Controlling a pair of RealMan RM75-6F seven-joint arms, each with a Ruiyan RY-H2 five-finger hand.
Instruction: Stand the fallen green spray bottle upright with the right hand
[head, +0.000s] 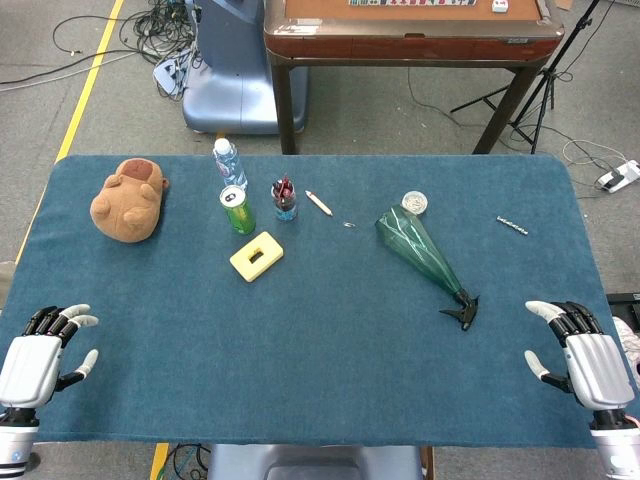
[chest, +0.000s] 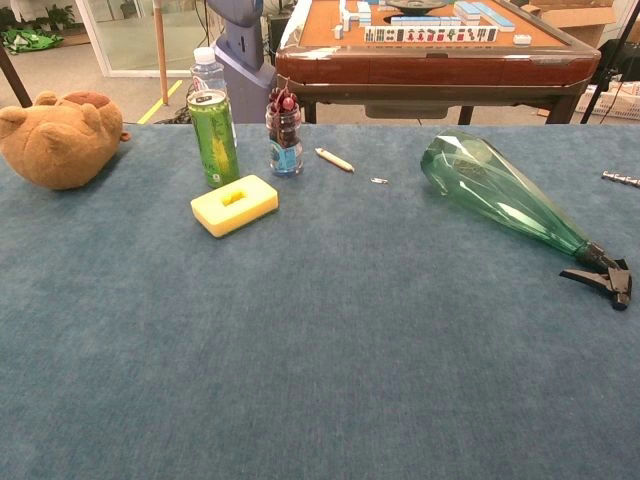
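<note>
Surface: blue felt table (head: 320, 340); grey floor, cables beyond.
Bottle: green spray bottle (head: 420, 248) lying flat, nozzle toward 5 o'clock.
Hands: right hand (head: 580, 355) and left hand (head: 40, 355) empty, fingers apart.

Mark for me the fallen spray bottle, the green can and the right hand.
green spray bottle (head: 418, 245), head view, on the middle of its clear green body.
green can (chest: 213, 140), chest view, on its side wall.
right hand (head: 585, 352), head view, on the back of the hand.

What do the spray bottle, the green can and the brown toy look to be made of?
Spray bottle: clear green faceted plastic, glossy, table visible through it; black trigger head. Green can: probably metal, with a shiny printed wall and silver top. Brown toy: plush, fuzzy matte surface.
</note>
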